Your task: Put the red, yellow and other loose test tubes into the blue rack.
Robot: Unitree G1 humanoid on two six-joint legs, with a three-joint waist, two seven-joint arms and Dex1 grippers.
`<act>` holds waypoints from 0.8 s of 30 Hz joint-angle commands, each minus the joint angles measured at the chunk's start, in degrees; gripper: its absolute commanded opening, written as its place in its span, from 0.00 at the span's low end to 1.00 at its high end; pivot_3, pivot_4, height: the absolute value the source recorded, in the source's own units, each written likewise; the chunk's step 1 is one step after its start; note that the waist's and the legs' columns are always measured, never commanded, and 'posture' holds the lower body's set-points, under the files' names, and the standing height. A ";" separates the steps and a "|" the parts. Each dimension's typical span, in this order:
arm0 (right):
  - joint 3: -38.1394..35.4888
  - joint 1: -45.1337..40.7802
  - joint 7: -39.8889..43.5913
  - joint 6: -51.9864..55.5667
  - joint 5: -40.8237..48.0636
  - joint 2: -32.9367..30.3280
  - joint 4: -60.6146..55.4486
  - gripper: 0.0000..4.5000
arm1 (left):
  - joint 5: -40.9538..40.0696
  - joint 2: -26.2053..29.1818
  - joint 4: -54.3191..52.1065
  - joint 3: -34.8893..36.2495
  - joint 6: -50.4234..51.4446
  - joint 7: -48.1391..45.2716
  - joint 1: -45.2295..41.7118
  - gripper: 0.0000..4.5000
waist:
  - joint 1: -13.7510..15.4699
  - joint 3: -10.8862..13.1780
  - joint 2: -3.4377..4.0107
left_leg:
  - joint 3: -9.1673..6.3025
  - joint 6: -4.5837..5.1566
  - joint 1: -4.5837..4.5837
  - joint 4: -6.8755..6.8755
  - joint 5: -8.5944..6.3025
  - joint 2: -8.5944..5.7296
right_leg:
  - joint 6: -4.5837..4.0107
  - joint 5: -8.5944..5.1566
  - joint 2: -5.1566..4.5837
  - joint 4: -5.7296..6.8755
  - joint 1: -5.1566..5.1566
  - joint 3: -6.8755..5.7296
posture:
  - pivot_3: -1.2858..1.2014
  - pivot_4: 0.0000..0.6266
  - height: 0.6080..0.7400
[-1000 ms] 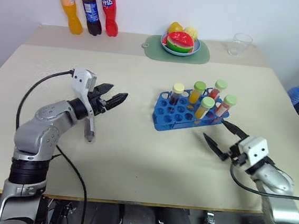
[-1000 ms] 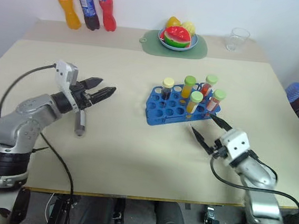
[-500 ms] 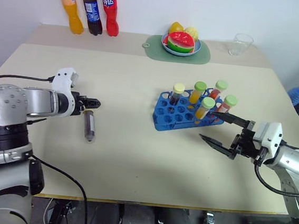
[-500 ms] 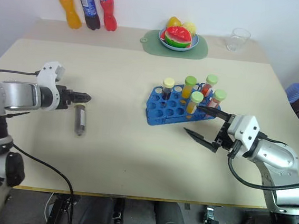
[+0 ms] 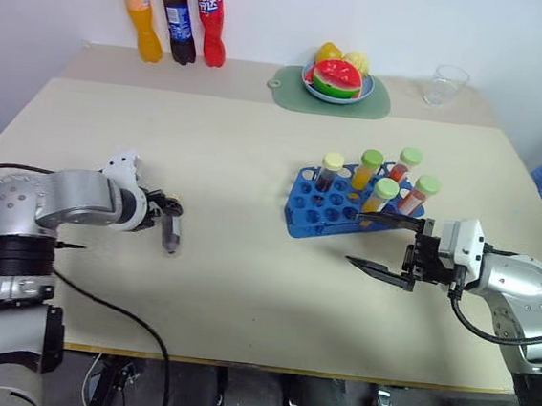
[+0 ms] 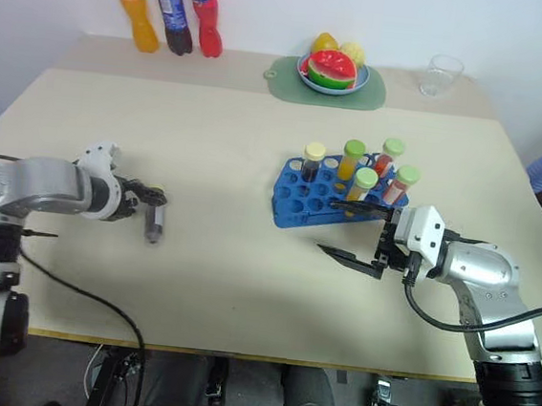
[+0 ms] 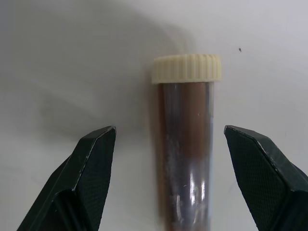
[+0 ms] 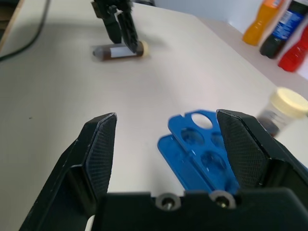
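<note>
Straddling the lying brown tube [image 7: 185, 144], left tool [image 7: 168, 178] leaves gaps both sides.

Our two head views look forward and down from above the near edge of the table [image 5: 256, 163], one set slightly beside the other. Both take in the whole tabletop, with the rack [image 5: 333, 204] right of centre and the bottles [image 5: 178, 26] at the far wall. Our left wrist view looks steeply down, very near, at a tube [image 7: 185, 144] lying well left of the rack. Our right wrist view looks almost level and leftward across the table, over a rack corner, sharing that tube with the left wrist view.
</note>
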 commanded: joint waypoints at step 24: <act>-2.77 1.31 -4.75 -1.78 -2.38 1.20 -0.57 0.82 | 11.10 -5.13 -20.41 6.63 -2.16 -49.82 -5.85 0.17 | 0.28 0.05 -0.08 | 0.03 -0.28 0.09 -0.10 0.15 0.06 | -0.01 -0.01 0.45 -0.68 0.42 -0.07 | 0.52 0.24 1.00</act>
